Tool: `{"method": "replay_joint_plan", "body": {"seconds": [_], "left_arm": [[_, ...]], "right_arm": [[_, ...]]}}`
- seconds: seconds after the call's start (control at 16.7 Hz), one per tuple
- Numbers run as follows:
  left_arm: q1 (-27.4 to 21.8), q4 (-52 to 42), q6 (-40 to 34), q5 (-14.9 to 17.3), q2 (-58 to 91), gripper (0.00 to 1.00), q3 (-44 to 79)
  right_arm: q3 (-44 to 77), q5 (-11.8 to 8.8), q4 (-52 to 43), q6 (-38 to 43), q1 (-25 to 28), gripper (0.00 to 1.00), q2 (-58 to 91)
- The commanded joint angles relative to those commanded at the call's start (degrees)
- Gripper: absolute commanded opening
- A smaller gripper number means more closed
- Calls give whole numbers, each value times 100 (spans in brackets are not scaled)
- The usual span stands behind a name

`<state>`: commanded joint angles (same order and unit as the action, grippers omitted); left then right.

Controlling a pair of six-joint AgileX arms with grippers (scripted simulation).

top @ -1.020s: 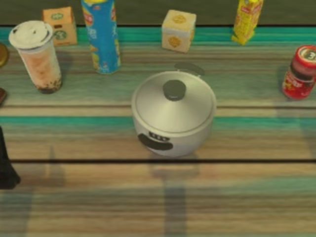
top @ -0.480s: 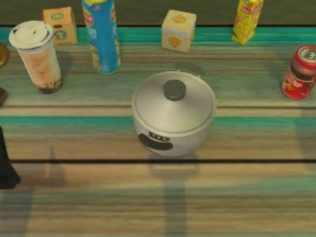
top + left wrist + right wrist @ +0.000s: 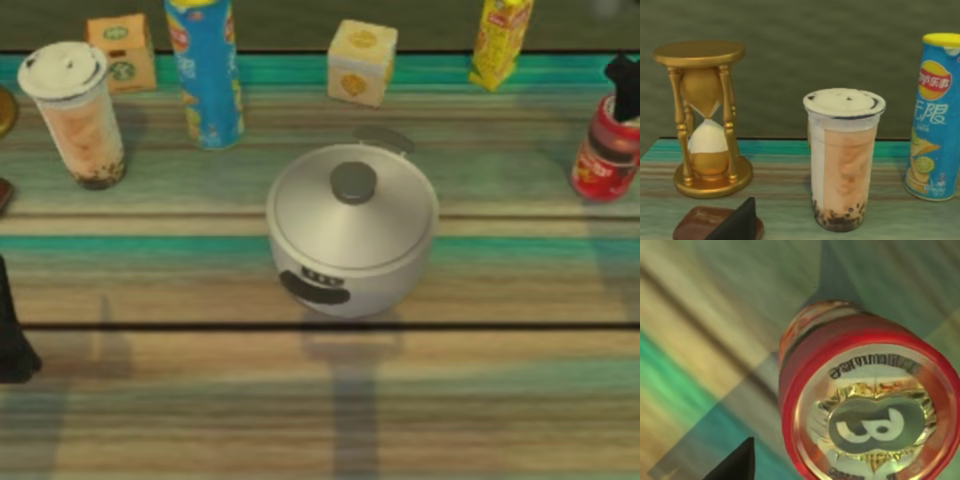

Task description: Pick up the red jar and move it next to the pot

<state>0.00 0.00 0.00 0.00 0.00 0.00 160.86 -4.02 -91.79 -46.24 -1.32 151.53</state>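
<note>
Red jar (image 3: 605, 150) stands far right of the pot (image 3: 351, 228); right gripper (image 3: 623, 88) has just arrived above it, finger state unclear.

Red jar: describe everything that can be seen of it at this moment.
The red jar is a small cylinder with a red lid, a dark band below it and a yellow-white label on its red body. It stands upright on the striped table at the far right edge of the top view, well apart from the pot. The right wrist view shows its lid from close above: a red rim around a gold foil-like seal with a dark emblem. The right gripper hangs just over its lid; contact cannot be told.
</note>
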Motion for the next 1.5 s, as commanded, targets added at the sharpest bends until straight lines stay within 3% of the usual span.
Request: {"method": "replay_joint_plan", "body": {"seconds": [0.66, 1.2, 1.5], "left_arm": [[0, 0, 0, 0, 0, 100, 0], [0, 0, 0, 0, 0, 100, 0], [0, 0, 0, 0, 0, 100, 0]], "right_arm": [[624, -35, -362, -212, 14, 100, 689], [2841, -13, -1041, -167, 77, 100, 2189], [3137, -8, -1134, -155, 88, 100, 2408]]}}
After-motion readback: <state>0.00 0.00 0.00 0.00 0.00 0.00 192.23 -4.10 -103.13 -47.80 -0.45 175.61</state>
